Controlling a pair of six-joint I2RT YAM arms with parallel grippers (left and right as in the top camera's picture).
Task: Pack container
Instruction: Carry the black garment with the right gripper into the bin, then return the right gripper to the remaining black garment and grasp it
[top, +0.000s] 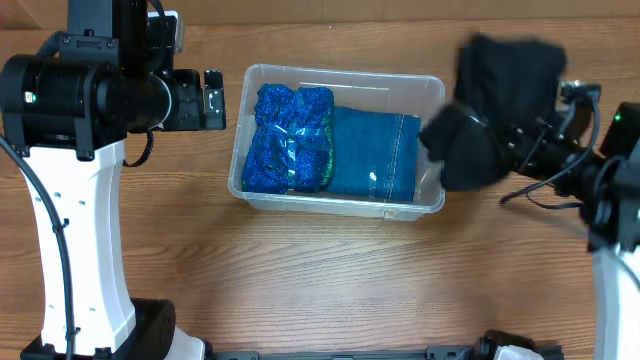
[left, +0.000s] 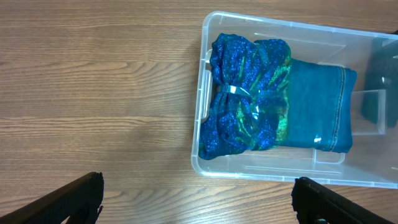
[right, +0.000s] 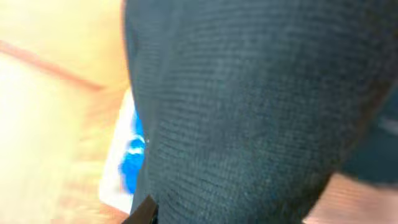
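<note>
The clear plastic container (top: 430, 95) sits mid-table and holds a shiny blue-green bundle (top: 290, 140) on its left and folded blue denim (top: 375, 150) beside it. It also shows in the left wrist view (left: 200, 118). My right gripper (top: 500, 135) is shut on a black knit cloth (top: 495, 100) and holds it in the air at the container's right end. That cloth (right: 261, 106) fills the right wrist view and hides the fingers. My left gripper (left: 198, 202) is open and empty above the table, left of the container.
Bare wood table lies in front of the container (top: 330, 270) and to its left (left: 93, 93). The left arm's white column (top: 80, 230) stands at the left edge. The right arm (top: 610, 190) is at the right edge.
</note>
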